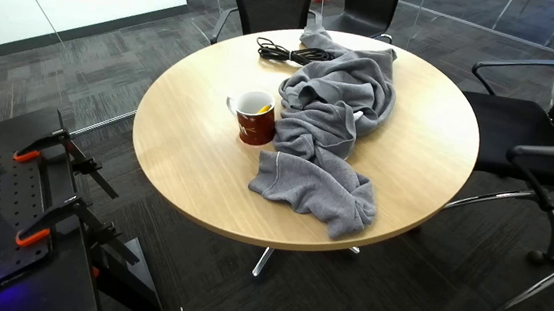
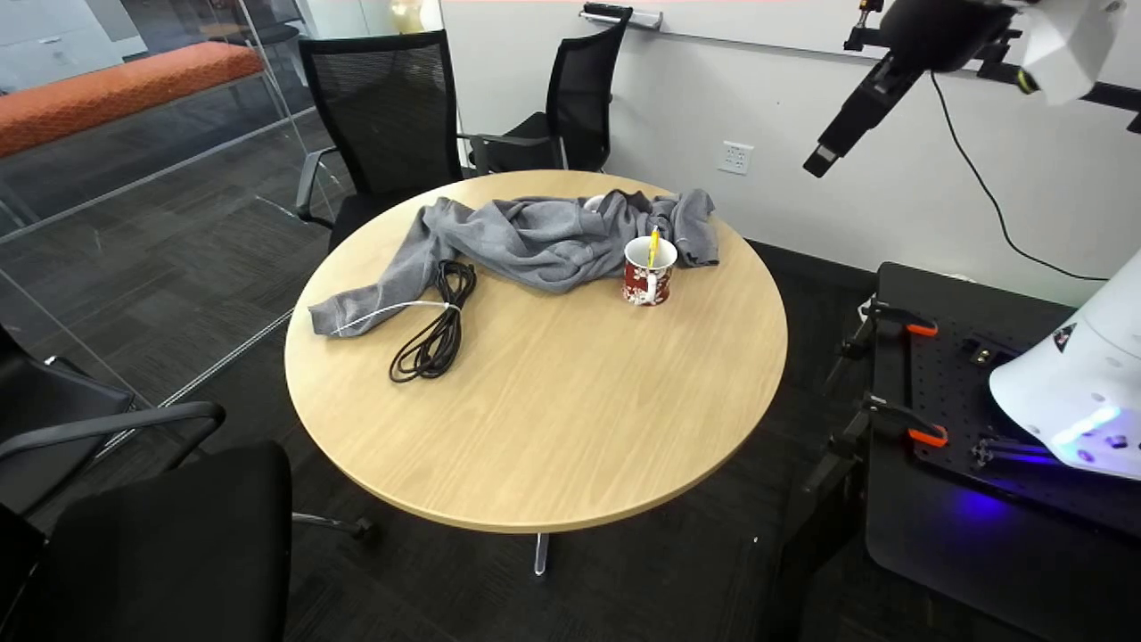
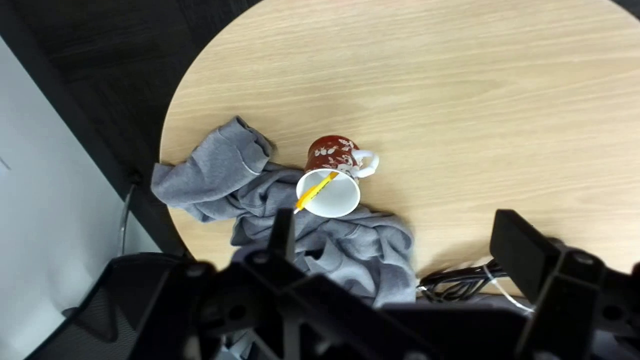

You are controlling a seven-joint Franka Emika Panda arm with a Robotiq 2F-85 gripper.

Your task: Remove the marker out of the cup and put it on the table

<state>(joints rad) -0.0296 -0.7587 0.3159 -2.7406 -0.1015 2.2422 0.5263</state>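
Observation:
The dark red cup with a white inside and white handle stands upright on the round light wood table; both show in both exterior views, cup (image 1: 257,129) (image 2: 640,283), table (image 1: 191,152) (image 2: 553,419), and in the wrist view, cup (image 3: 327,154), table (image 3: 475,100). The yellow-orange marker (image 1: 264,109) (image 2: 653,247) (image 3: 317,191) leans inside the cup, its upper end sticking out over the rim. My gripper (image 3: 395,222) is open, its fingers wide apart with nothing between them. In an exterior view the gripper (image 2: 820,160) hangs high above and away from the cup.
A crumpled grey sweater (image 1: 332,105) (image 2: 553,241) (image 3: 210,170) lies right beside the cup. A coiled black cable (image 1: 294,54) (image 2: 437,325) (image 3: 457,280) lies near the table edge. A black stand with clamps (image 2: 927,437) and office chairs (image 2: 383,116) surround the table.

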